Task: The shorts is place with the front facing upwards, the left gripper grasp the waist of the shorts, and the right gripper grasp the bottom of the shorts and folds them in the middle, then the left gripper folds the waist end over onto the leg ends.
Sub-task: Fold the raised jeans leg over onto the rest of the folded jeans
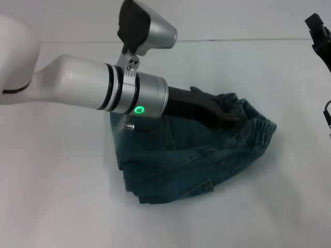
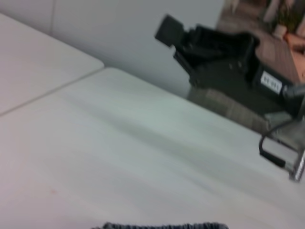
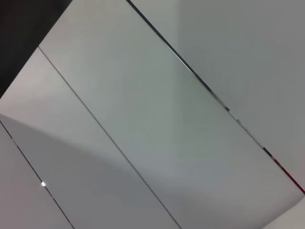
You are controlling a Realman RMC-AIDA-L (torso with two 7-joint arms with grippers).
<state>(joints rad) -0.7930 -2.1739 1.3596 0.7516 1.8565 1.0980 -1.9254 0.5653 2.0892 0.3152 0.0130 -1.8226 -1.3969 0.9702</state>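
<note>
Shorts [image 1: 181,155] lie crosswise, waist [image 1: 253,126] rightward.

Flat white matte tabletop [image 1: 62,196] filling most of head view, thin seam line [image 1: 232,40] running across far part. Pale grey plain wall [image 2: 119,28] standing behind table. Reddish-brown floor patch [image 2: 274,47] showing beyond. Soft even light falling.

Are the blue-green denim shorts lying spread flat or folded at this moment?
Folded, loosely: the blue-green denim shorts are doubled over in a bunched heap, gathered waist lying on the table with the black left gripper above it. Right gripper parked aside.
</note>
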